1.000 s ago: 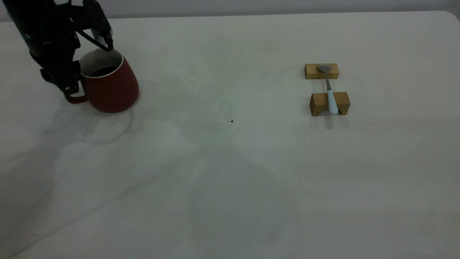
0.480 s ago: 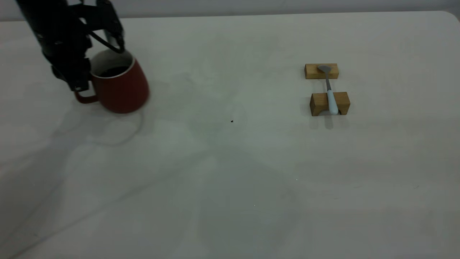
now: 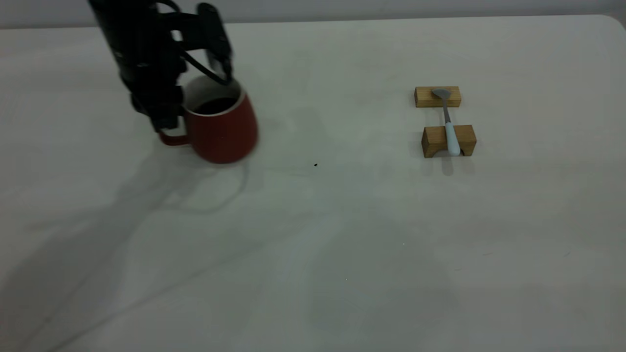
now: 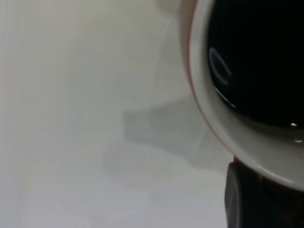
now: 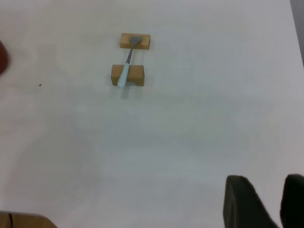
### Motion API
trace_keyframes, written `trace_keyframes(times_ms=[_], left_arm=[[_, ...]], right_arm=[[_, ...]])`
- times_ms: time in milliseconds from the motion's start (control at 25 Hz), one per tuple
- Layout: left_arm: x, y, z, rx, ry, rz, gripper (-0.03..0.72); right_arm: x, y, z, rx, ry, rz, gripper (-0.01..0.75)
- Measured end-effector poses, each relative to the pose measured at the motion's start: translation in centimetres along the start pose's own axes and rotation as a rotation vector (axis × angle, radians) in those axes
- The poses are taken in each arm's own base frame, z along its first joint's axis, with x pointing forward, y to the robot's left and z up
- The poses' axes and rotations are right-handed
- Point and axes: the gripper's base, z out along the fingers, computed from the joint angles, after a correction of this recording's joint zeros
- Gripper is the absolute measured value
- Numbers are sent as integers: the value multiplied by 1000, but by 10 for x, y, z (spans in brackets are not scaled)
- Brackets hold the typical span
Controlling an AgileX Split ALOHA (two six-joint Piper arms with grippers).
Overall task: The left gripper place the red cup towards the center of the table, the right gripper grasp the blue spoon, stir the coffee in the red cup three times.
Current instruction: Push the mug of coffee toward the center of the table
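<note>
The red cup is left of the table's middle, with dark coffee inside. My left gripper is shut on it at the handle side. The left wrist view shows the white rim, the coffee and one black finger against the cup wall. The blue spoon lies across two wooden blocks at the right, also seen in the right wrist view. My right gripper hangs well away from the spoon, open and empty; it is outside the exterior view.
One tan block holds the spoon's bowl, the other its handle. A small dark speck sits near the table's middle. The table's rounded corner is at the far right.
The left arm has carried the red cup to the right, toward the table's middle, faster in the last half second. The spoon and blocks have not moved.
</note>
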Motion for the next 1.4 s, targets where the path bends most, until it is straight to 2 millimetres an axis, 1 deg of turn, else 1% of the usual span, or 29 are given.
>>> trace_keyframes(times_ms=[200,320,760,880,1240,1360,1400], left_arm=[[-25,-16,-5,-17,-38,65,216],[-36,-22,-7,-30,-64,93,216],[-62,-31,-7,-47,-92,143,216],[-65,-31,-8,-51,-98,146,216],[-65,-32,-7,-47,-95,134,216],[-65,-31,-7,-48,-96,129,249],[-66,-31,-7,-50,-99,130,271]], right_arm=[[0,0,0,0,0,0,241],[0,0,0,0,0,0,241],[0,0,0,0,0,0,241],[0,0,0,0,0,0,241],[0,0,0,0,0,0,241],[0,0,0,0,0,0,241],[0,0,0,0,0,0,241]])
